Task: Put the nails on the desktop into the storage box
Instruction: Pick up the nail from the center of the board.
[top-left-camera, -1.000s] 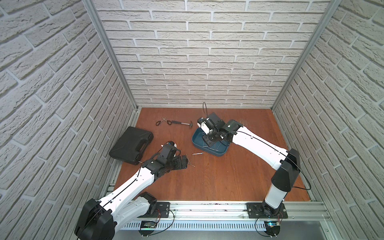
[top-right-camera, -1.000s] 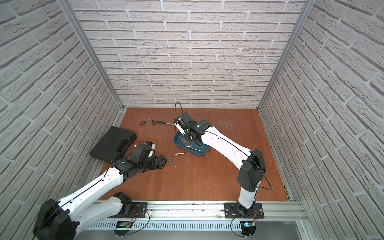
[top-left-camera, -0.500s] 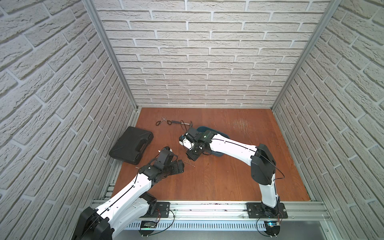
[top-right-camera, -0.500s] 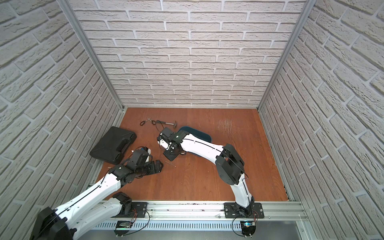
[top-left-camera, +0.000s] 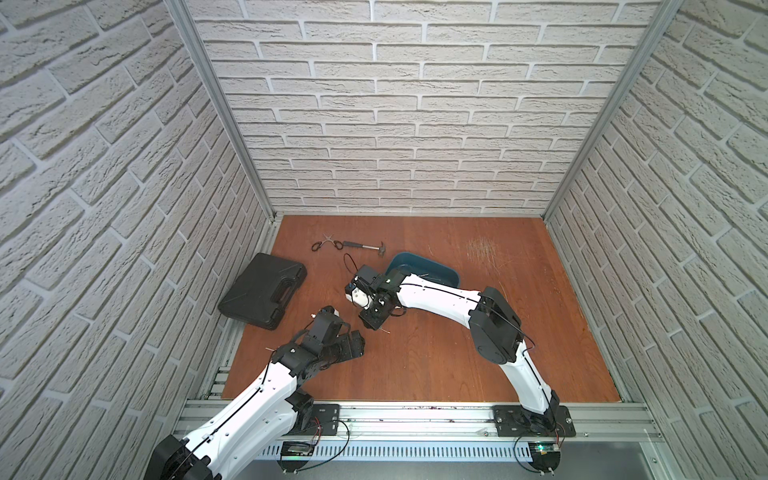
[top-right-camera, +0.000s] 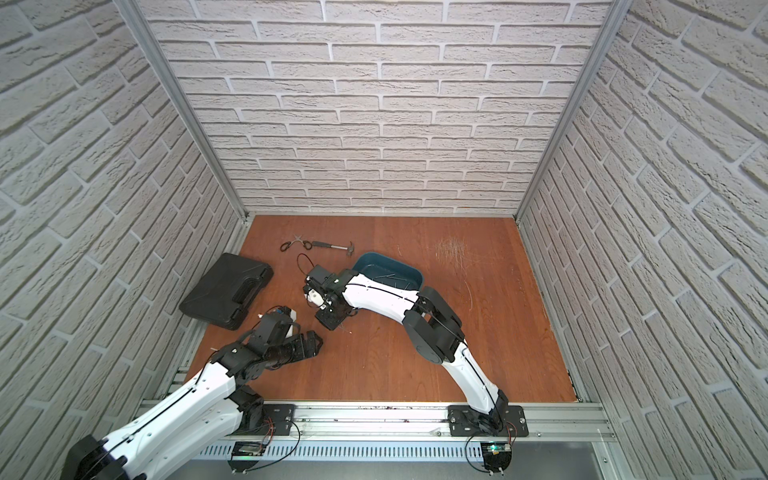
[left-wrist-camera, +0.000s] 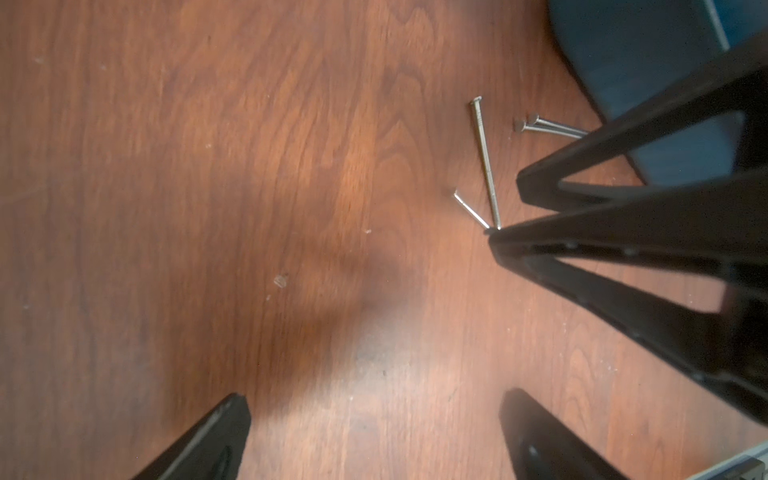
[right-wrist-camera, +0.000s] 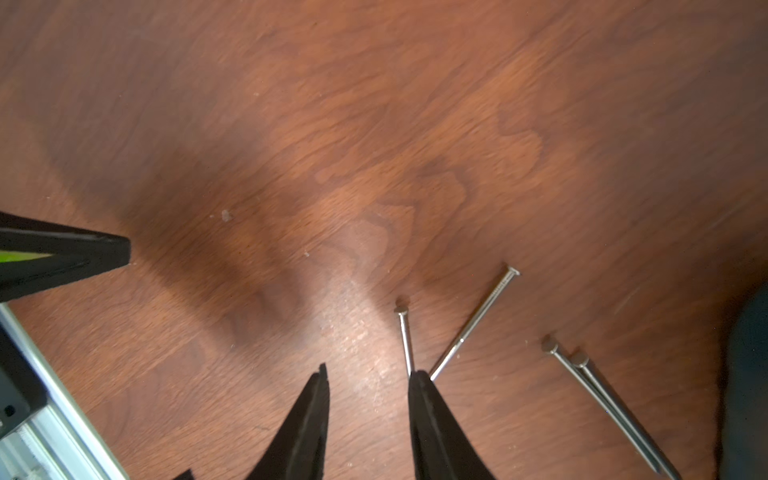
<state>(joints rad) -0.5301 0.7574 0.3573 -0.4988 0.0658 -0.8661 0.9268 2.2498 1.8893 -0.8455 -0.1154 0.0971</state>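
- Right arm has swung off the storage box (top-right-camera: 382, 264) and dropped to the desk (top-left-camera: 415, 353) just beside it, close to the left arm.
- right fingers (right-wrist-camera: 428, 415) are partly open with nothing between them; one tip touches the ends of two nails (right-wrist-camera: 473, 324).
- two more nails lie side by side nearer the box, and a few thin ones sit inside it.
- left fingers (left-wrist-camera: 536, 432) gape wide, holding nothing.
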